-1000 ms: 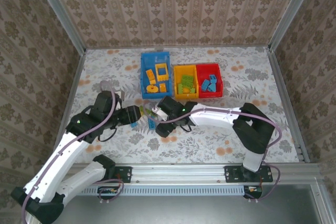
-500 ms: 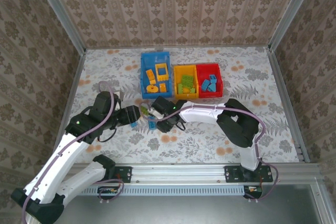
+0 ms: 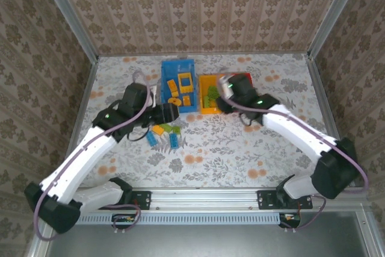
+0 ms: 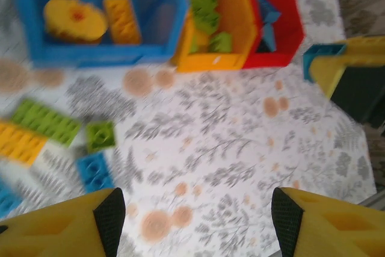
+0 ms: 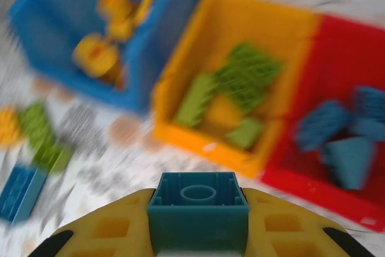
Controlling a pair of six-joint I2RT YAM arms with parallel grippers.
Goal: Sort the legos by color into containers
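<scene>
**Held part.** The right gripper (image 5: 198, 209) has its fingers closed on a blue brick (image 5: 198, 221), with its hollow underside facing the wrist camera. The brick's long axis cannot be determined, because its length is hidden between the fingers.

**Target relation.** The red bin (image 4: 287, 40) is the rightmost of the three and already contains blue bricks (image 5: 349, 142). In the right wrist view it lies to the right of the fingers and beyond them. The yellow bin (image 5: 180, 130), which holds green bricks (image 5: 246, 76), lies straight ahead. In the top view the gripper hangs at the far side of the table, about where these two bins meet. The right arm is the nearer arm to both. The drop probably calls for a further shift to the right. If the brick is released here, it may fall into the yellow bin.

**Other arm.** The left gripper (image 4: 198, 215) has its fingers spread with nothing between them. It hangs just near of the blue bin (image 3: 178, 61) and above the loose legos (image 3: 171, 129). These are orange-yellow, green and blue pieces lying flat, close together.

**Surface and room.** The table (image 3: 252, 142) carries a floral-patterned covering. Patterned walls (image 3: 204, 10) enclose the left, right and far sides.
</scene>
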